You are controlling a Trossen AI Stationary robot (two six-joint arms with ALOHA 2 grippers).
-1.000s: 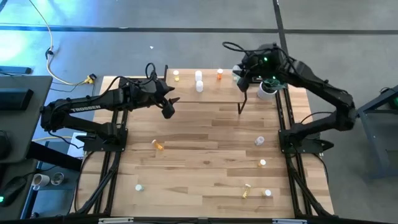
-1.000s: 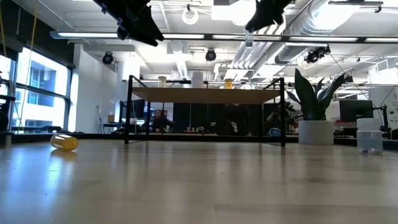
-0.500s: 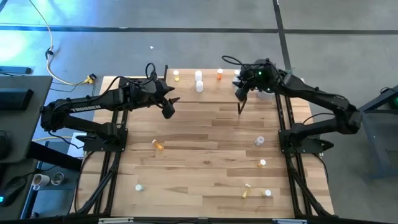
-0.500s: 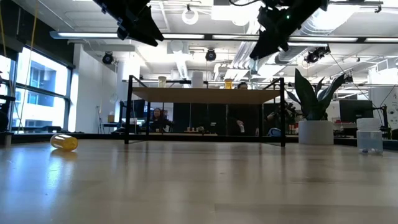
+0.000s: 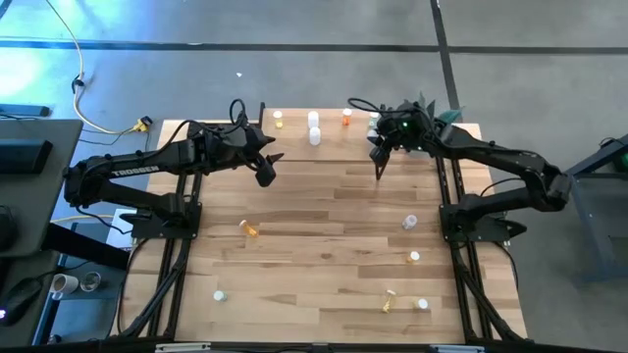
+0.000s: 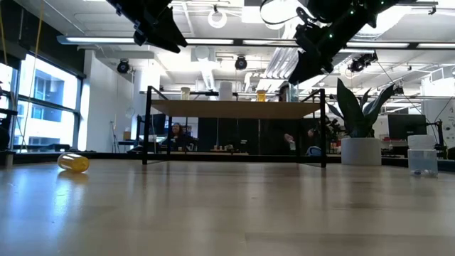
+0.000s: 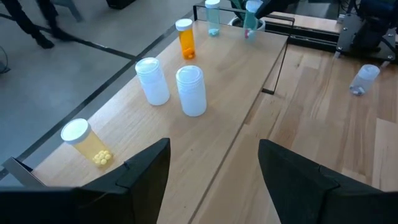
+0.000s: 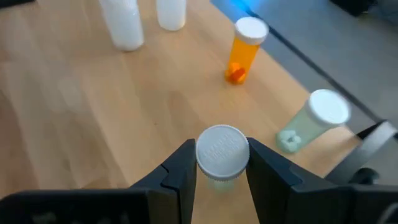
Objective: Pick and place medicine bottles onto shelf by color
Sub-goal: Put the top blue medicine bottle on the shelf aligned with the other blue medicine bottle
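Left tool (image 7: 211,180) open, right tool (image 8: 219,177) apparently clamped, both aloft.

1. High view: you look straight down on the whole table (image 5: 324,245), both arms in frame, floor around the edges.
2. Low view: you sit at tabletop height, facing level across to the shelf (image 6: 234,108) and the room behind; arms enter from above.
3. Left wrist view: you look forward and down past two dark fingers (image 7: 140,171) along the shelf top, fairly close, bottles in a row.
4. Right wrist view: you look steeply down, very close to the shelf top.
5. Shared: all four views show the shelf; both wrist views catch the same orange bottle (image 7: 186,38) (image 8: 242,50).
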